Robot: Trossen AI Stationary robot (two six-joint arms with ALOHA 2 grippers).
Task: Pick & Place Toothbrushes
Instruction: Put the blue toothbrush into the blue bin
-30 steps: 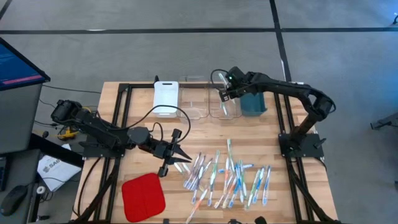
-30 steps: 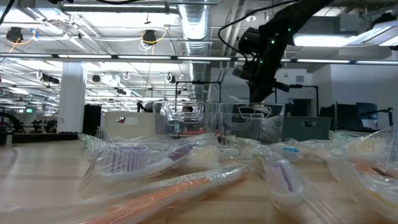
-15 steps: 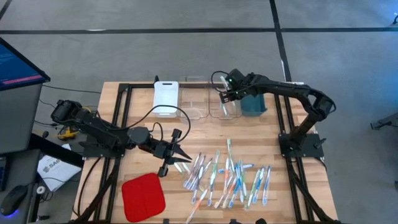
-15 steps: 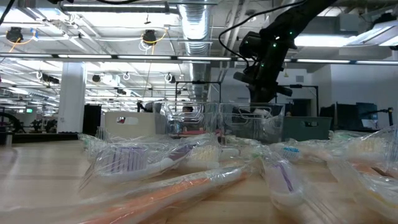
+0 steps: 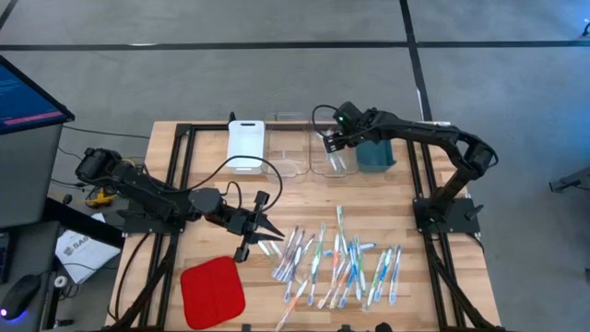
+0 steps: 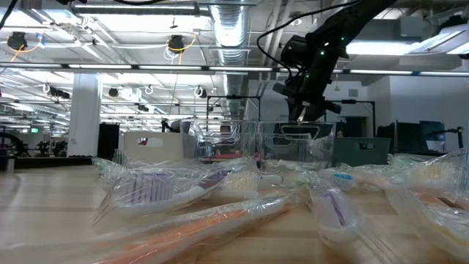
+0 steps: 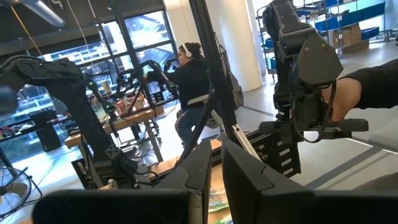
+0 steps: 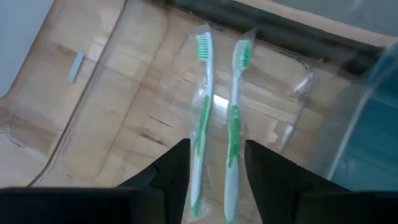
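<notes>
High view, near edge of the counter (image 5: 175,138) first: red square pad (image 5: 212,291) at the front left. Just right of it a loose scatter of toothbrushes (image 5: 339,263), wrapped in clear film, handles accented blue, green, pink-orange and purple, many overlapping and mostly lying front to back. Low view shows the same wrapped brushes (image 6: 220,198) close up, lying flat on the wood.

Left claw (image 5: 267,231) sits high over the counter at mid depth, between the pad and the left edge of the scatter, fingertips pointing toward the brushes. Fingers drawn narrow, nothing between them; the left wrist view confirms the two dark fingers (image 7: 245,183) nearly together.

Far side: a row of small trays at the back edge. White tray (image 5: 246,145) on the left, two clear trays (image 5: 288,148) next, then a teal bin (image 5: 376,152) on the right. Right claw (image 5: 334,140) hangs over the clear tray beside the teal bin. Right wrist view: fingers (image 8: 267,171) parted to a moderate gap and empty; below them two green toothbrushes (image 8: 231,118) in film lie side by side on that tray's floor, bristle ends pointing the same way, clear of the fingers.

Beyond the counter, left wrist view: a seated person (image 7: 189,74) at a desk
</notes>
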